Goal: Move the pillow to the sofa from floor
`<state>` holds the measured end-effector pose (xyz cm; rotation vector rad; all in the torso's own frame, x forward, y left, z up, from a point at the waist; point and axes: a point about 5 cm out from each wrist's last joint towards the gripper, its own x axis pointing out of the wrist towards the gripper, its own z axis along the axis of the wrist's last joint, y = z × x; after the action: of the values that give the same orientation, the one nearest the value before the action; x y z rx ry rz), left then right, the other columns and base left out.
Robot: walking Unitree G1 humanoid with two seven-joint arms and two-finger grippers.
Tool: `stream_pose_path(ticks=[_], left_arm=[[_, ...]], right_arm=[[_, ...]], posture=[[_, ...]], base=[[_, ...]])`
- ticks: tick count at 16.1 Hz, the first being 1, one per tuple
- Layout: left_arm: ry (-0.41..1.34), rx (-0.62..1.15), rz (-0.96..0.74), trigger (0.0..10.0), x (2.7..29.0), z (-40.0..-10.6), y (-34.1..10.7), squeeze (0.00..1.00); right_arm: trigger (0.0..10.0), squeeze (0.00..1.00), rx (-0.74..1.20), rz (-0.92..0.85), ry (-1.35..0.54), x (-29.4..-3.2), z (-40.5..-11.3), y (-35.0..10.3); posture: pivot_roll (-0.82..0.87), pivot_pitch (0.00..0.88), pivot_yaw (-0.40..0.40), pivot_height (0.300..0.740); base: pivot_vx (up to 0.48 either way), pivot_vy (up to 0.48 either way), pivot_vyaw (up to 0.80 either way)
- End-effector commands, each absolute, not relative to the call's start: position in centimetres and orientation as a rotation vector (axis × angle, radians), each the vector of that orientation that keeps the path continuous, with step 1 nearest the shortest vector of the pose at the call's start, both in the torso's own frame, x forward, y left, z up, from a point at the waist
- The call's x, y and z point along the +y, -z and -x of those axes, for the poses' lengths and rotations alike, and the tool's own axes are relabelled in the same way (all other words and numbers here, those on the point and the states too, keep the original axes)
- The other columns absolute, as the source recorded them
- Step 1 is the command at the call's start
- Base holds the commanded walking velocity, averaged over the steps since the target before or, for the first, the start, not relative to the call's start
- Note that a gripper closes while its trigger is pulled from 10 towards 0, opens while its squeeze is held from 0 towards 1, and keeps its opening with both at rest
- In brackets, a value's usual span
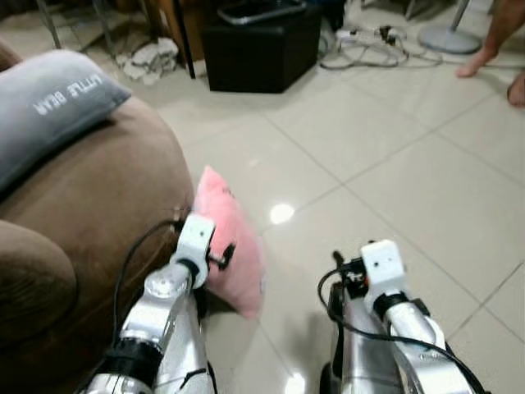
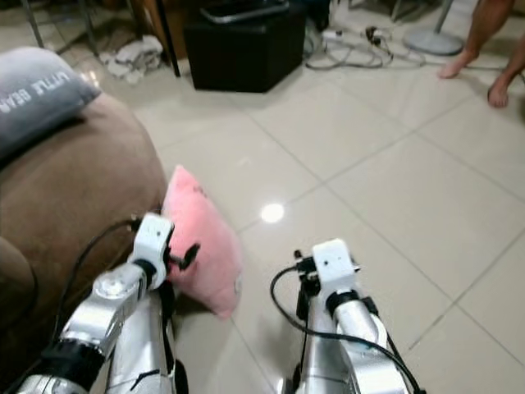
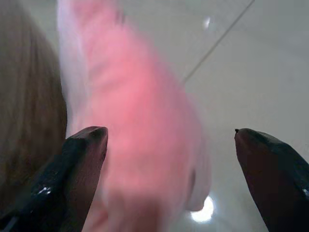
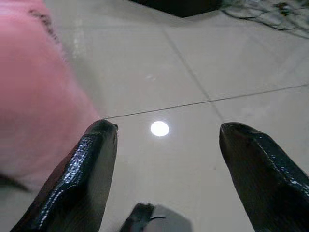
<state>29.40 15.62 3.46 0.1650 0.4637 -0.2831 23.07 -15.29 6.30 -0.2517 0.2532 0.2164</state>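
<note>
Glossy beige tiled floor (image 1: 394, 164): soft pink pillow (image 1: 234, 246) propped against brown fabric sofa (image 1: 90, 205). Left gripper (image 3: 169, 159), fingers apart, straddles it; right gripper (image 4: 164, 164), spread, hovers beside.

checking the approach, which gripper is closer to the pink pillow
Left. The left gripper is open right at the pink pillow beside the sofa; the right gripper is open over bare floor alongside it.

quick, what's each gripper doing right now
Left gripper: open, jaws either side of the pink pillow, not yet closed on it.
Right gripper: open, holding nothing, over the floor beside the pillow.
</note>
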Motion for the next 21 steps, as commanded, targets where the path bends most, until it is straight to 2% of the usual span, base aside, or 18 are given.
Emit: stream_pose_path(ticks=[1, 4, 6, 12, 13, 14, 15, 17, 21], left_arm=[[0.229, 0.496, -0.169, 10.0, 16.5, -29.8, -3.2, 1.00], [0.048, 0.509, -0.188, 10.0, 18.6, -30.3, -2.5, 1.00], [0.006, 0.500, -0.189, 10.0, 19.0, -30.4, -2.4, 1.00], [0.012, 0.562, -0.221, 10.0, 18.4, -30.0, -0.6, 1.00], [0.037, 0.545, -0.188, 9.3, 18.0, -30.2, -0.8, 1.00], [0.047, 0.541, -0.186, 4.8, 17.9, -30.3, -0.8, 0.76], [0.048, 0.539, -0.192, 0.0, 17.9, -30.4, -0.8, 0.31], [0.042, 0.528, -0.187, 0.0, 18.0, -30.5, -0.9, 0.00], [0.060, 0.518, -0.171, 0.0, 17.8, -30.7, -1.1, 0.00]], right_arm=[[10.0, 0.00, 0.234, 0.242, -0.292, -14.5, -23.0, -7.0], [10.0, 0.00, 0.236, 0.280, -0.383, -13.8, -22.3, -7.3], [10.0, 0.00, 0.238, 0.293, -0.405, -13.8, -21.9, -7.5], [10.0, 0.00, 0.230, 0.316, -0.497, -13.3, -22.4, -8.7], [10.0, 0.00, 0.230, 0.320, -0.502, -13.4, -22.3, -8.8], [10.0, 0.00, 0.232, 0.322, -0.504, -13.5, -22.3, -8.8], [10.0, 0.00, 0.235, 0.326, -0.505, -13.6, -22.2, -8.7], [10.0, 0.00, 0.241, 0.330, -0.502, -13.6, -22.1, -8.7], [10.0, 0.00, 0.242, 0.324, -0.504, -13.2, -21.8, -8.5]], posture=[[-0.03, 0.143, 0.042, 0.462], [-0.05, 0.194, 0.046, 0.462], [-0.05, 0.221, 0.037, 0.462], [-0.07, 0.271, 0.018, 0.462], [-0.07, 0.272, 0.017, 0.462], [-0.07, 0.273, 0.017, 0.462], [-0.07, 0.273, 0.019, 0.462], [-0.07, 0.268, 0.026, 0.462], [-0.07, 0.258, 0.031, 0.462]], base=[[0.000, 0.000, 0.00], [0.000, 0.000, 0.00], [0.000, 0.000, 0.00], [0.000, 0.000, 0.00], [0.000, 0.000, 0.00], [0.000, 0.000, 0.00], [0.000, 0.000, 0.00], [0.000, 0.000, 0.00], [0.000, 0.000, 0.00]])
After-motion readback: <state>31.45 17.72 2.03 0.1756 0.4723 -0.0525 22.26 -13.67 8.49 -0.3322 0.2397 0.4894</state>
